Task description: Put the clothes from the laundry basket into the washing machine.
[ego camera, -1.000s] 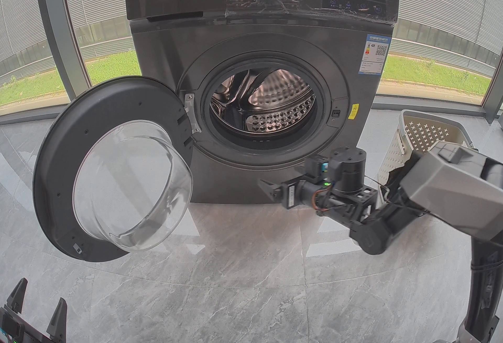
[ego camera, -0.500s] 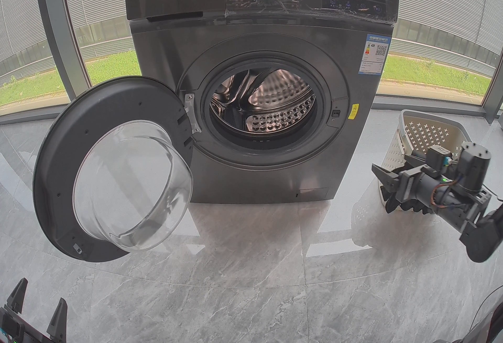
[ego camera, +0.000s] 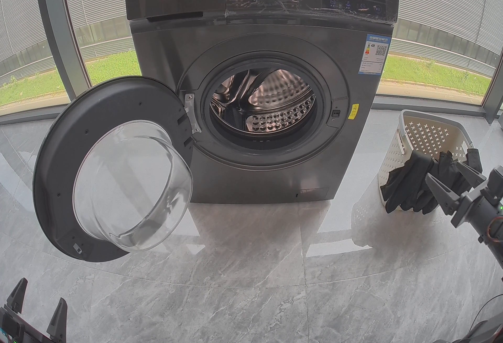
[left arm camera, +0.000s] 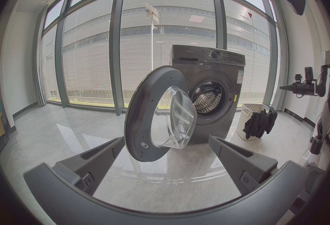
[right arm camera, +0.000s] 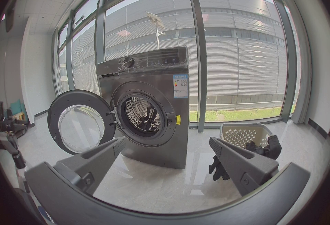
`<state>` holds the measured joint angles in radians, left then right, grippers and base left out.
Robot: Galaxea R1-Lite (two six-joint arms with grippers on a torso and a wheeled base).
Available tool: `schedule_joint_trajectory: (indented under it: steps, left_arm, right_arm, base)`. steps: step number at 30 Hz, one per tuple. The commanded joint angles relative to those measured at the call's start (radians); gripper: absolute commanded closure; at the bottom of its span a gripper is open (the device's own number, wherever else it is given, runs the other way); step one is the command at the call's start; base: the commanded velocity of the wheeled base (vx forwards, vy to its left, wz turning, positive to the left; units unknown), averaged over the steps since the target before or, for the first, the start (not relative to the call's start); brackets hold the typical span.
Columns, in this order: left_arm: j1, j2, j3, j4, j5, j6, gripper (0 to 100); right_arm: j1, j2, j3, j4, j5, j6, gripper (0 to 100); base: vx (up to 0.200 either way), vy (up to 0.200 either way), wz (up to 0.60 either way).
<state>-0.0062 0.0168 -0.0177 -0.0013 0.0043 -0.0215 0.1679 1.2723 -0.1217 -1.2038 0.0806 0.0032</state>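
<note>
The dark grey washing machine [ego camera: 262,71] stands with its round door [ego camera: 112,168] swung open to the left, and the steel drum [ego camera: 267,103] looks bare inside. A white laundry basket [ego camera: 427,132] sits on the floor to its right, with black clothes [ego camera: 411,184] draped over its front rim. My right gripper [ego camera: 441,170] hangs open just in front of those clothes, not touching them. Low at the near left, my left gripper [ego camera: 43,291] is open and holds nothing. The basket [right arm camera: 244,133] and clothes [right arm camera: 273,146] lie beyond my open right gripper [right arm camera: 165,163].
Glossy grey floor tiles [ego camera: 251,276] spread between me and the machine. The open door juts out over the floor on the left. Tall windows [ego camera: 440,19] run behind the machine and the basket.
My right arm swung from in front of the machine's lower panel across to the right, ending by the basket; the black clothes it was covering now show. The left arm stayed still.
</note>
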Motion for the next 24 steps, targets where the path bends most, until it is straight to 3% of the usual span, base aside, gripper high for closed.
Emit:
schedule_joint_trajectory:
  steps: [1, 8, 14, 24]
  left_arm:
    - [0.002, -0.017, 0.018, 0.0, 0.002, 0.002, 0]
    - [0.0, -0.017, 0.018, 0.0, 0.002, 0.002, 0]
    - [0.0, -0.017, 0.018, 0.0, 0.002, 0.002, 0]
    - [0.0, -0.017, 0.018, 0.0, 0.002, 0.002, 0]
  right_arm:
    - [-0.027, -0.238, 0.12, 0.015, 0.002, -0.028, 0]
    - [-0.07, -0.39, 0.122, 0.136, 0.011, -0.081, 0]
    - [-0.079, -0.478, 0.122, 0.199, 0.011, -0.077, 0]
    - [-0.134, -0.892, 0.122, 0.635, 0.016, -0.077, 0]
  base:
    - [0.0, 0.0, 0.0]
    - [0.0, 0.0, 0.0]
    - [0.0, 0.0, 0.0]
    - [0.0, 0.0, 0.0]
